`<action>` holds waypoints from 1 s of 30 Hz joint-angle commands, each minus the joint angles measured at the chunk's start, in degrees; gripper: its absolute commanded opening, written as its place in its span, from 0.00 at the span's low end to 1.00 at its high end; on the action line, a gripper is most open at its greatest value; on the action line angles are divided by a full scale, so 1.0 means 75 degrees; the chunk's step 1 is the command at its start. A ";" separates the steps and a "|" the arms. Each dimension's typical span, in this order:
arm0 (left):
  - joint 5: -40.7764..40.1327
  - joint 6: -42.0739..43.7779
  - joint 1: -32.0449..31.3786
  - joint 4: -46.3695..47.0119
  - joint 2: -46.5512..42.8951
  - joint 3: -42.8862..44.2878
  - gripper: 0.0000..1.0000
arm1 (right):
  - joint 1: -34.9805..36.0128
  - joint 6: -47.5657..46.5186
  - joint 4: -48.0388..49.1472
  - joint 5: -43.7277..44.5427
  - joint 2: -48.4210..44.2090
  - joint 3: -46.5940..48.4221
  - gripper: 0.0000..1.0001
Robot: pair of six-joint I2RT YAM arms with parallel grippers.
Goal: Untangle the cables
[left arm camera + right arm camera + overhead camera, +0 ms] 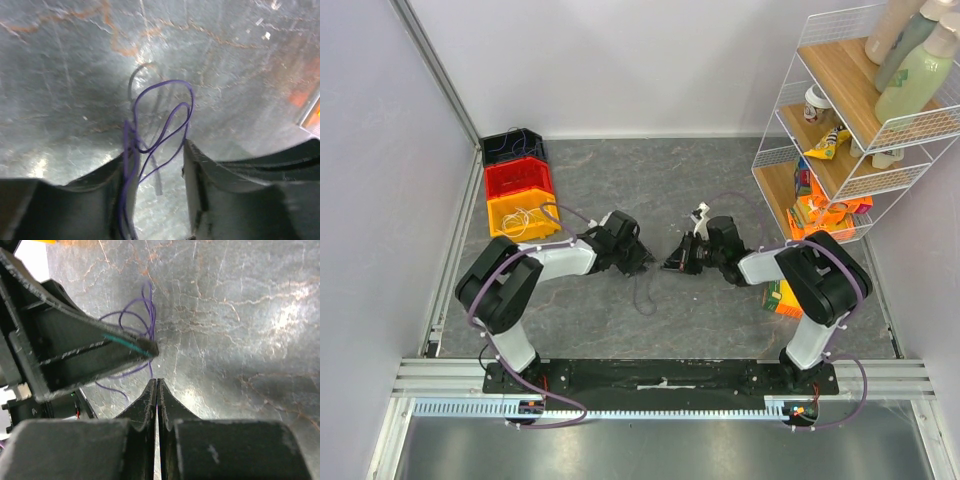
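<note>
I'm at the pulling-apart step, with both arms met at mid-worktop (620, 180) over the purple cable (642, 293). Its slack lies in a loose loop on the surface just in front of the two grippers.

From the left wrist, the left gripper (159, 165) has its jaws released and apart. The purple cable (132, 145) loops between them and runs down along the inner face of one finger, but nothing is clamped.

From the right wrist, the right gripper (157, 385) has its jaws clenched tip to tip. A strand of the purple cable (148, 315) runs right down to the tips, so I judge it is pinched there, though the strand is too thin to be sure.

A white cable (523, 220) sits apart in the yellow bin (498, 228).

Next I'd need to close the left jaws on one strand only, then draw the arms apart slowly and watch that the loops open and don't cinch into a knot.
</note>
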 commanded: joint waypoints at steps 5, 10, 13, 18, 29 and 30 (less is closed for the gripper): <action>-0.1893 0.1678 -0.0045 -0.0963 0.0208 -0.0161 0.02 | 0.0004 -0.0300 -0.0139 0.0460 -0.0914 -0.0511 0.05; -0.2434 0.3070 0.0036 -0.0787 -0.0999 -0.0221 0.02 | 0.0028 -0.0815 -0.0501 0.1244 -0.1394 -0.0816 0.05; -0.2154 0.3693 0.0456 -0.1300 -0.1317 0.0515 0.02 | 0.0051 -0.0910 -0.0234 0.1258 -0.1384 -0.0909 0.05; -0.1767 0.4058 0.1733 -0.1620 -0.1364 0.1723 0.02 | 0.0192 -0.0992 0.0259 0.1293 -0.1266 -0.1015 0.05; -0.2139 0.1682 0.4617 0.2926 -0.0219 0.2414 0.01 | 0.0180 -0.1074 0.1197 0.1023 -0.1712 -0.1601 0.05; -0.2211 0.1482 0.4746 0.2905 0.0097 0.2845 0.02 | 0.0192 -0.1063 0.1232 0.0977 -0.1665 -0.1578 0.05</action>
